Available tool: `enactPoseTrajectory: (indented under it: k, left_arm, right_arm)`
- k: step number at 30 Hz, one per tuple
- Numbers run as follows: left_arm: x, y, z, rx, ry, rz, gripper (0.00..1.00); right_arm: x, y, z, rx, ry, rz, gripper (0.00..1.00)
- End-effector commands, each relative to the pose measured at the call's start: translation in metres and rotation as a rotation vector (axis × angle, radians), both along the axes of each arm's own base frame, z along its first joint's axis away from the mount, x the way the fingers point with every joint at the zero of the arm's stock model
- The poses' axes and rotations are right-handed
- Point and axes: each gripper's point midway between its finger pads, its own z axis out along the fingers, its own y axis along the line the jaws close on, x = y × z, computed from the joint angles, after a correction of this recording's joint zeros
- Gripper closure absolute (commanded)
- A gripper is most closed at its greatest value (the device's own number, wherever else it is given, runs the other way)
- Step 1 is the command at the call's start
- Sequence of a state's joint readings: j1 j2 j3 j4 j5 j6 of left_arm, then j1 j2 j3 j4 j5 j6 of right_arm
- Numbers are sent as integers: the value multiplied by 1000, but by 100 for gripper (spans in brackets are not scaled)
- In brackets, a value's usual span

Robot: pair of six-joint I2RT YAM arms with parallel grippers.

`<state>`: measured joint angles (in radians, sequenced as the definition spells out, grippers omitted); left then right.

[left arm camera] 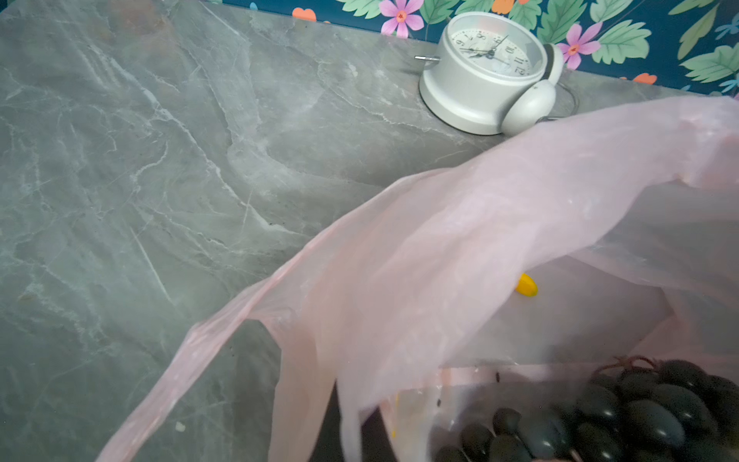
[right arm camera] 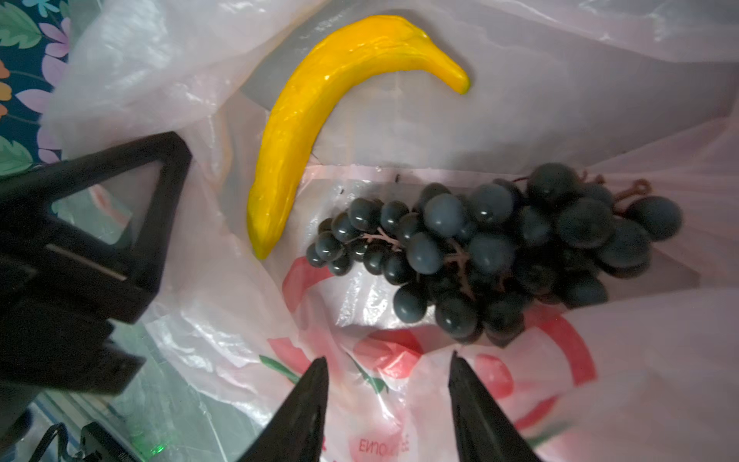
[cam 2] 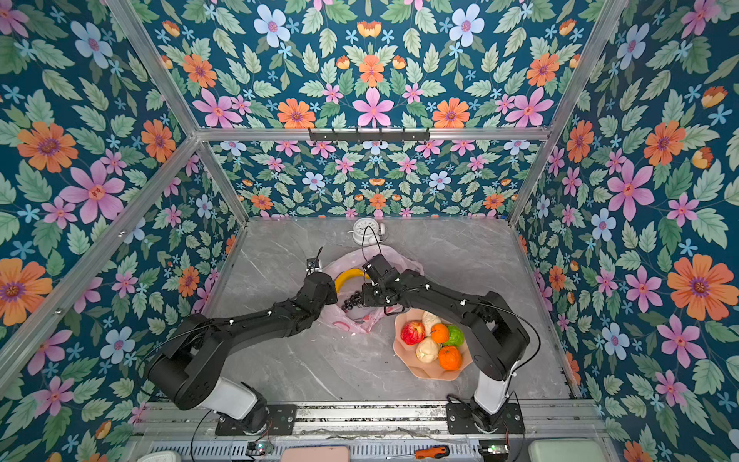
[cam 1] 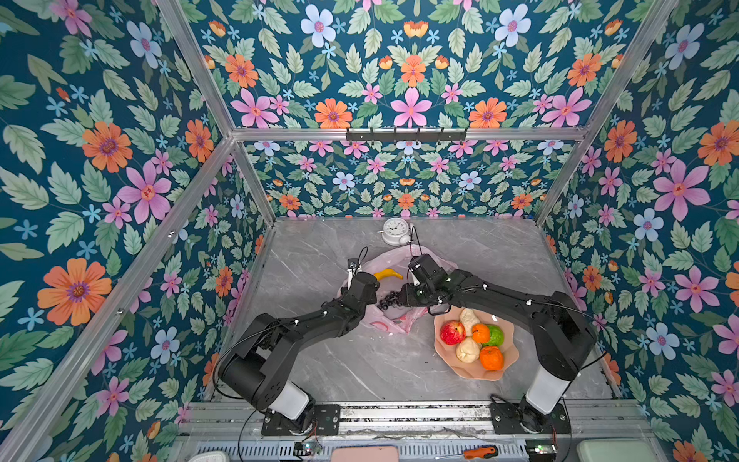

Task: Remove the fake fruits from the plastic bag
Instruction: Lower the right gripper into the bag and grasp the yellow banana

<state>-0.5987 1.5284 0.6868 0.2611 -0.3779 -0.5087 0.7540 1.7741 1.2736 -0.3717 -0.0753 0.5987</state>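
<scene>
The pink plastic bag (cam 1: 390, 326) lies open mid-table, beside the peach dish (cam 1: 480, 374) holding six fake fruits (cam 1: 480, 334). Inside the bag are the banana (right arm camera: 320, 112) and the grape bunch (right arm camera: 500, 248). The left gripper (right arm camera: 160, 208) pinches the bag's rim – the right gripper (right arm camera: 386, 384) hovers by the grapes, fingers spread, empty.

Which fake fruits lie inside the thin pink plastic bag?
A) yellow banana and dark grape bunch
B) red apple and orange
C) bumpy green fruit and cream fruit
A: the right wrist view shows the yellow plastic banana and the dark purple grape bunch lying inside the pink plastic bag.
</scene>
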Motion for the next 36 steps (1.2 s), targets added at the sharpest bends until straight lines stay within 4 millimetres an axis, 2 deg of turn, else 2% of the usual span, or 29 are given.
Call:
enactPoseTrajectory:
  k: [1, 5, 9, 12, 25, 36]
  left_arm:
    - [2, 5, -5, -89, 14, 22, 97]
    - [4, 22, -19, -218, 56, 55, 97]
    - [5, 25, -21, -248, 65, 55, 97]
    - [5, 26, -18, -251, 58, 55, 97]
    - [3, 27, -14, -278, 41, 62, 96]
    - [3, 26, -11, -276, 33, 55, 96]
  right_arm:
    - [8, 14, 10, 25, -30, 13, 49]
    - [21, 39, 18, 32, -54, 22, 50]
    - [34, 65, 7, 40, -44, 1, 50]
    - [44, 78, -2, 45, -21, -20, 50]
    - [66, 99, -37, 21, 3, -49, 46]
    - [85, 109, -55, -39, -6, -61, 41]
